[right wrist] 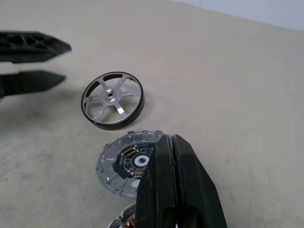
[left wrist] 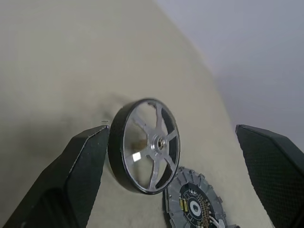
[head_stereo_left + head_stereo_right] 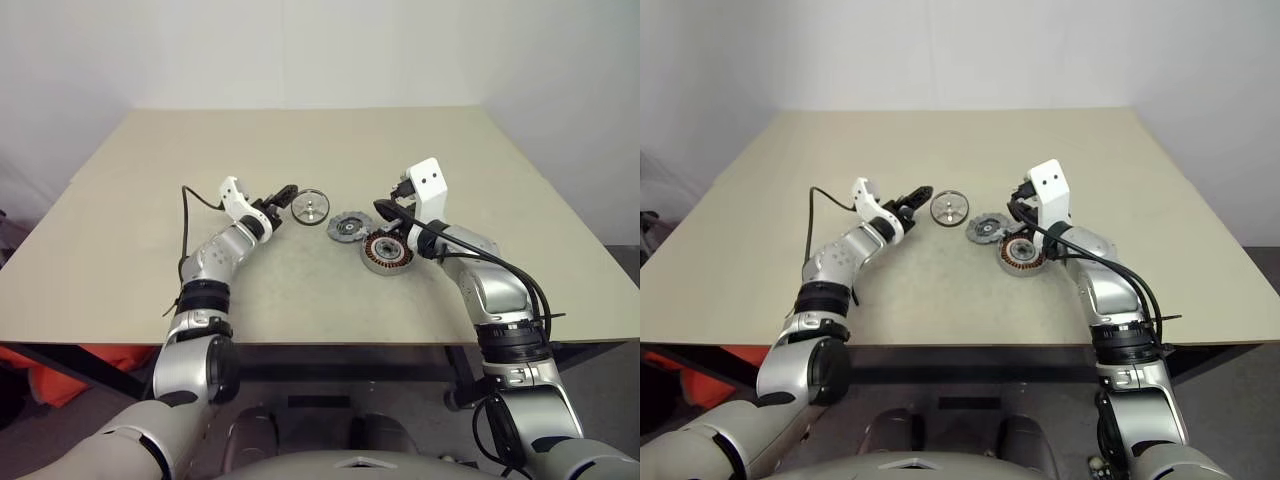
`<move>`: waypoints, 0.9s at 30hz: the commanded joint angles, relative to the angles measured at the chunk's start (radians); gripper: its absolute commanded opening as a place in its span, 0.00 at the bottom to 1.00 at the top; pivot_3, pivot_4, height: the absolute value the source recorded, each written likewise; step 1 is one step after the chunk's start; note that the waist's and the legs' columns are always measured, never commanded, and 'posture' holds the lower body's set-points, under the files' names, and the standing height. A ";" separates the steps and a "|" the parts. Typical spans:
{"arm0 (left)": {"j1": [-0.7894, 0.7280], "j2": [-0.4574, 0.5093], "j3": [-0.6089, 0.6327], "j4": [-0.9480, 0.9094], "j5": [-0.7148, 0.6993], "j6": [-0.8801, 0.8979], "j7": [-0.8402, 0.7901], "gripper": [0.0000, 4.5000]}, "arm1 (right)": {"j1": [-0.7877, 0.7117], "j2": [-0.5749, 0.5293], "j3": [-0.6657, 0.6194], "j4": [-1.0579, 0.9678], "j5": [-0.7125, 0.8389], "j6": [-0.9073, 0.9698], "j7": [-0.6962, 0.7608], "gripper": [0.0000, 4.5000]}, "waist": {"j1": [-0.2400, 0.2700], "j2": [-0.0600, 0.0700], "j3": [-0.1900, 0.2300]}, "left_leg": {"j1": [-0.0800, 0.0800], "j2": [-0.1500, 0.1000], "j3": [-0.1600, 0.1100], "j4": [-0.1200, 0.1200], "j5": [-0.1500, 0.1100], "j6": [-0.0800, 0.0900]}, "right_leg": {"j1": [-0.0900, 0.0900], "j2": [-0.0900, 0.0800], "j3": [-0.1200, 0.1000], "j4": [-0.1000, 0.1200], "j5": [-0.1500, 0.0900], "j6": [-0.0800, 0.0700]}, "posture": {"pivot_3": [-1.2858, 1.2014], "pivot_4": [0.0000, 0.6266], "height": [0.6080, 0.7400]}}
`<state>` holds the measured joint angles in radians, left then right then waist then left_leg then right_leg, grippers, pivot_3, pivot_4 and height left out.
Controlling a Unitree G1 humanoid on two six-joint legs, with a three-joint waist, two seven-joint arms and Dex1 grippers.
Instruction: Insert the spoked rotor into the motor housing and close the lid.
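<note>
Left pincer [image 3: 287,192] spreading wide beside spoked rotor [image 3: 311,206] on counter [image 3: 300,290]; right pincer [image 1: 173,156] pressing together, empty, hovering over lid [image 3: 349,227] near motor housing [image 3: 387,254].

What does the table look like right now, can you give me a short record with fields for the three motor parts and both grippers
Rotor: spoked rotor tilted on the table, not yet in the housing
Lid: lid flat on the table, between rotor and housing
Housing: motor housing on the table, copper windings exposed
Left gripper: left gripper open, fingers to the left of the rotor, not closed on it
Right gripper: right gripper shut, empty, above the lid and housing
</note>
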<state>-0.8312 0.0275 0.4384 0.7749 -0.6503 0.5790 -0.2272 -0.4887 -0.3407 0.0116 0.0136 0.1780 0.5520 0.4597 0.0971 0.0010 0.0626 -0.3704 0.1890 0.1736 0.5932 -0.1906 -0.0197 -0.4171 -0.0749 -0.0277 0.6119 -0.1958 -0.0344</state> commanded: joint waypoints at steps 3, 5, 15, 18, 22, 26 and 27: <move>-0.101 0.020 0.041 0.186 0.011 -0.053 0.025 1.00 | -0.031 0.005 -0.023 -0.043 0.008 -0.022 -0.020 0.01 | 0.001 0.000 0.000 | -0.001 0.000 0.000 -0.001 0.000 0.000 | 0.000 0.000 0.000 -0.003 0.001 0.000 | 0.52 0.00 1.00; -0.122 0.024 0.043 0.237 0.025 -0.077 0.023 1.00 | -0.029 0.006 -0.022 -0.046 0.008 -0.022 -0.024 0.01 | 0.002 0.000 0.000 | -0.001 0.000 0.000 -0.001 0.000 0.000 | 0.001 0.000 -0.001 -0.004 0.001 0.000 | 0.52 0.00 1.00; -0.202 0.022 0.063 0.373 0.042 -0.125 -0.040 1.00 | -0.026 0.008 -0.022 -0.052 0.010 -0.022 -0.036 0.01 | 0.004 0.000 0.000 | 0.005 -0.001 -0.002 -0.001 -0.001 0.001 | 0.009 -0.001 -0.002 -0.005 0.000 0.003 | 0.52 0.00 1.00; -0.216 0.014 0.071 0.383 0.036 -0.123 -0.079 1.00 | -0.023 0.010 -0.020 -0.056 0.010 -0.023 -0.036 0.01 | 0.005 -0.001 0.001 | 0.004 -0.001 -0.002 -0.001 0.000 0.001 | 0.009 -0.001 -0.003 -0.006 0.001 0.001 | 0.52 0.00 1.00; -0.224 0.005 0.076 0.383 0.033 -0.106 -0.121 1.00 | -0.018 0.012 -0.018 -0.061 0.009 -0.021 -0.035 0.01 | 0.006 -0.001 0.001 | 0.003 -0.001 -0.002 -0.001 -0.001 0.001 | 0.009 -0.002 -0.003 -0.006 0.001 0.001 | 0.52 0.00 1.00; -0.223 0.000 0.078 0.395 0.044 -0.112 -0.109 1.00 | -0.017 0.015 -0.019 -0.061 0.009 -0.021 -0.038 0.01 | 0.006 -0.002 0.001 | 0.003 -0.001 -0.002 -0.001 -0.001 0.001 | 0.009 -0.002 -0.003 -0.007 0.001 0.001 | 0.52 0.00 1.00; -0.222 0.000 0.078 0.398 0.047 -0.115 -0.105 1.00 | -0.017 0.016 -0.020 -0.061 0.009 -0.021 -0.040 0.01 | 0.006 -0.002 0.001 | 0.003 -0.001 -0.002 -0.002 -0.001 0.001 | 0.009 -0.002 -0.003 -0.007 0.001 0.001 | 0.52 0.00 1.00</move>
<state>-1.0200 0.0274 0.5129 1.1752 -0.6062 0.4712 -0.3317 -0.4920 -0.3261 0.0093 -0.0015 0.1788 0.5516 0.4269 0.1029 -0.0006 0.0637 -0.3675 0.1883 0.1714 0.5916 -0.1913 -0.0188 -0.4083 -0.0768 -0.0311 0.6050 -0.1947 -0.0337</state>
